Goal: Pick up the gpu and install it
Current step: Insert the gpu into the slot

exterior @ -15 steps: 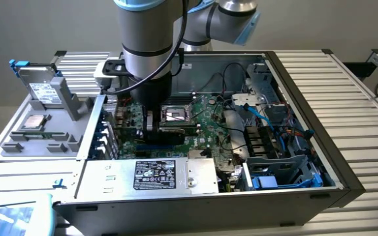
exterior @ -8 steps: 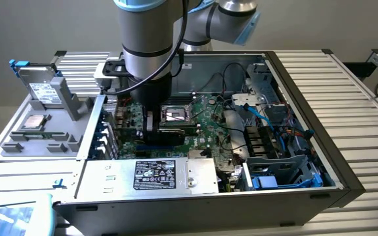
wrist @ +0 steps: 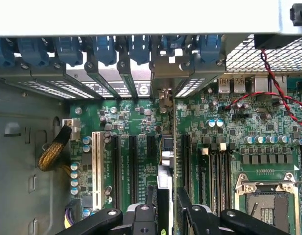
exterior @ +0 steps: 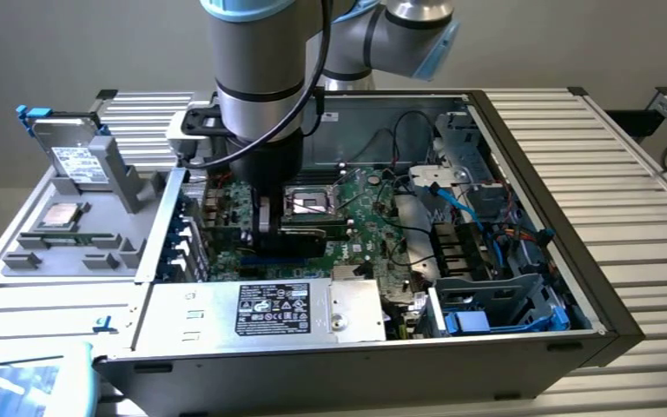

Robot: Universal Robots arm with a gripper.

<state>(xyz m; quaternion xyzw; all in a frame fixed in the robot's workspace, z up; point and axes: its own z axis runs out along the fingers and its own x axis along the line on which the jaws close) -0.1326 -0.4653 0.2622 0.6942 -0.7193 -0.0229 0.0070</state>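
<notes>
The gpu (wrist: 164, 171) stands edge-on between my fingers, its thin silver edge running up toward the rear slot openings (wrist: 163, 93) of the PC case. My gripper (wrist: 165, 198) is shut on it, one dark finger (wrist: 150, 196) on each side. In the exterior view the gripper (exterior: 268, 221) reaches down into the open case, and the gpu's green board (exterior: 239, 213) stands upright over the motherboard's expansion slots. I cannot tell whether the card's edge is seated in a slot (wrist: 158, 147) or just above it.
The green motherboard (exterior: 363, 217) has a CPU socket (wrist: 266, 200) beside the gripper. Blue slot clips (wrist: 104, 49) line the rear wall. Red and black wires (wrist: 273, 83) and a yellow cable bundle (wrist: 53, 152) lie nearby. A labelled power supply (exterior: 275, 308) and a hard drive (exterior: 79, 161) are close.
</notes>
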